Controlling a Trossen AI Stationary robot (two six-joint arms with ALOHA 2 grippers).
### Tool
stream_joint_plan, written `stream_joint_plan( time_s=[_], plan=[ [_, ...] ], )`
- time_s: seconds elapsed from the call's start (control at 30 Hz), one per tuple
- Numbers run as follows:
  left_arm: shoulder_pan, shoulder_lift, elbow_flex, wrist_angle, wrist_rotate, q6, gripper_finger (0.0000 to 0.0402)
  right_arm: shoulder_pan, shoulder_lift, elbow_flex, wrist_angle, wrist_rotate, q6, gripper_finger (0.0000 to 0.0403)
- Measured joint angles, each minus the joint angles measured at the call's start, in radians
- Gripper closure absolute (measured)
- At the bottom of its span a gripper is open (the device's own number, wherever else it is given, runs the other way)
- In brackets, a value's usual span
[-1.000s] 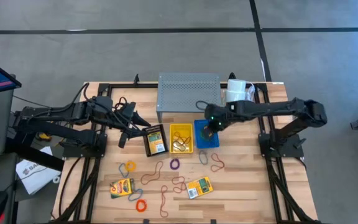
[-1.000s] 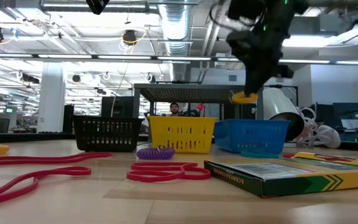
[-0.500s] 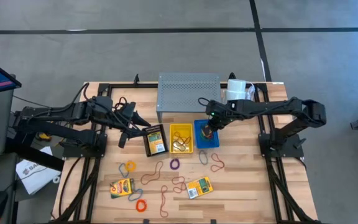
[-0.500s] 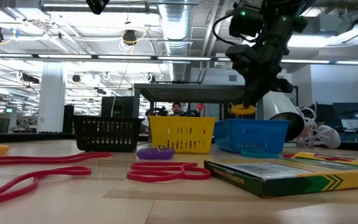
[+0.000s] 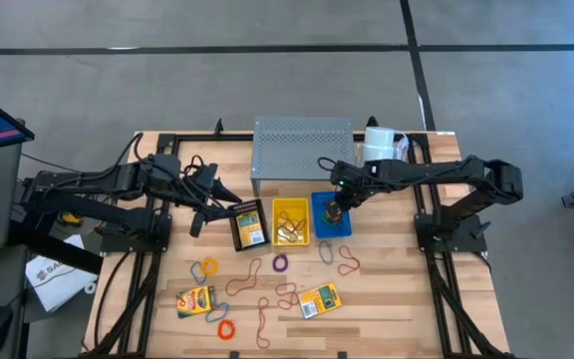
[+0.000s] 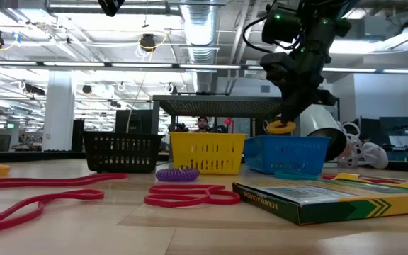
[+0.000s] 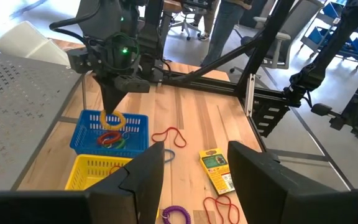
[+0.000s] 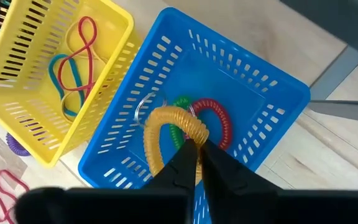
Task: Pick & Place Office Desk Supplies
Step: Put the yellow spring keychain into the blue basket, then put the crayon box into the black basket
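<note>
My right gripper (image 8: 197,142) hangs over the blue basket (image 8: 143,81), shut on a yellow coiled loop (image 8: 166,118). In the low view the loop (image 6: 280,127) is level with the basket's rim (image 6: 289,139). Red (image 8: 219,124) and green (image 8: 180,102) coiled loops lie on the basket's floor. Two crayon boxes (image 5: 195,299) (image 5: 319,300), a purple coil (image 5: 280,263) and several thin rubber bands (image 5: 250,277) lie flat on the near table. My left gripper (image 7: 194,180) waits open over the table's left part (image 5: 225,204), with nothing between its fingers. My right gripper pinches the yellow coiled loop at one spot on its ring (image 8: 190,132), between the ends of its two fingers. The fingers come steeply from above. The loop hangs below them (image 6: 280,127) inside the blue basket's opening, clear of the loops on the floor.
A yellow basket (image 5: 290,221) with thin bands and a black basket (image 5: 249,224) with a crayon box stand in a row left of the blue one. Behind them stand the grey perforated riser (image 5: 302,148) and a white roll (image 5: 380,143).
My right gripper has sunk toward the blue basket with the yellow loop, mostly in the first half second. The loop has come down from above the rim to rim level, still hanging from the fingers.
</note>
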Motion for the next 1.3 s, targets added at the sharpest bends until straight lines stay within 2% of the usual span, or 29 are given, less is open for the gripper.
stream_joint_plan(
  time_s=[0.1,0.3,0.43,0.53,0.7,0.83,0.97,1.1,1.3],
  plan=[
    [0.0,0.0,0.0,0.0,0.0,0.0,0.023,0.0,0.0,0.0,0.0,-0.001,0.0,0.0336],
    [0.0,0.0,0.0,0.0,0.0,0.0,0.023,-0.004,0.0,0.0,-0.003,0.003,0.033,0.0216],
    [0.0,0.0,0.0,0.0,0.0,0.0,0.023,-0.009,0.0,0.0,-0.003,0.006,0.058,0.017],
    [0.0,0.0,0.0,0.0,0.0,0.0,0.023,-0.008,0.0,0.0,-0.003,0.02,0.06,0.0166],
    [0.0,0.0,0.0,0.0,0.0,0.0,0.023,0.004,-0.003,0.0,-0.002,0.022,0.068,0.0186],
    [0.0,0.0,0.0,-0.001,0.0,-0.027,0.023,0.068,-0.077,0.0,0.01,0.032,0.101,0.0204],
    [0.0,0.0,0.0,-0.023,0.0,-0.033,0.023,0.19,-0.183,0.0,-0.052,0.09,0.178,0.0219],
    [0.0,0.0,0.0,-0.042,0.0,-0.034,0.023,0.354,-0.268,0.0,-0.148,0.151,0.347,0.0228],
    [0.0,0.0,0.0,-0.038,0.0,-0.034,0.023,0.622,-0.291,0.0,-0.179,0.208,0.634,0.0234]
  ],
)
